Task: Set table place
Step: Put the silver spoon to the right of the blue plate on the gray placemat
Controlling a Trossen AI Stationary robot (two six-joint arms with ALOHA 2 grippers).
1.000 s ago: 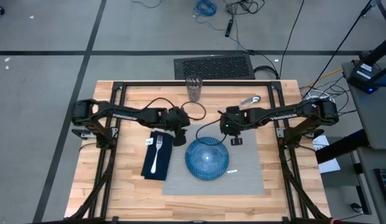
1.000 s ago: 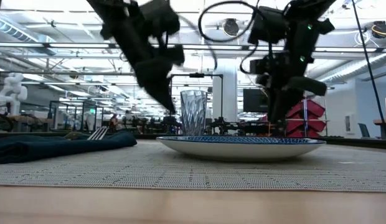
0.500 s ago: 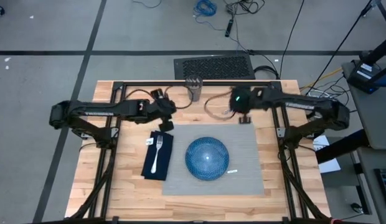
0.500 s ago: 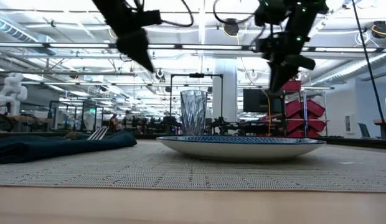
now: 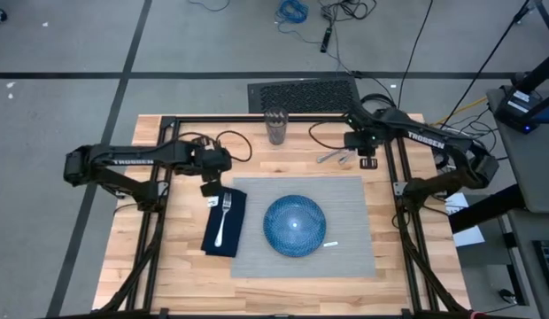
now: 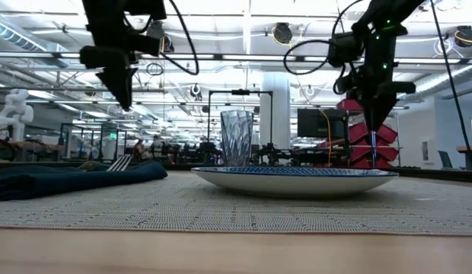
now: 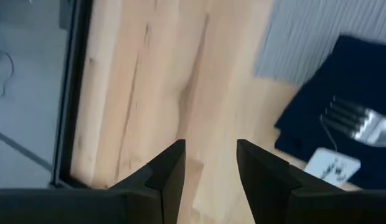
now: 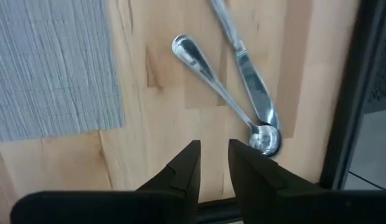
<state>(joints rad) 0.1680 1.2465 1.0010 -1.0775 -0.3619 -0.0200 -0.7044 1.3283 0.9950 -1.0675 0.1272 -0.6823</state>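
The grey placemat (image 5: 347, 213) lies flat on the wooden table (image 5: 168, 266). The blue plate (image 5: 294, 225) rests on it. A navy napkin (image 5: 234, 232) lies over the mat's left edge with a fork (image 5: 223, 219) on top. A spoon (image 8: 221, 93) and a knife (image 8: 243, 59) lie crossed on bare wood beyond the mat's far right corner. My left gripper (image 5: 210, 184) is open and empty above bare wood just beyond the napkin's far end. My right gripper (image 5: 367, 161) hangs narrowly open and empty just right of the spoon and knife.
A clear ribbed glass (image 5: 275, 127) stands at the table's far edge, behind the plate in the low view (image 6: 236, 137). A small white tag (image 5: 212, 202) lies at the napkin's far end. A small white scrap (image 5: 331, 243) lies on the mat beside the plate. A black frame (image 5: 283, 118) edges the table.
Both grippers have risen and drawn away from the plate's far rim. My left gripper has gone toward the table's left edge, to above the napkin's far end. My right gripper has gone toward the far right, to beside the spoon and knife. Nothing on the table has moved.
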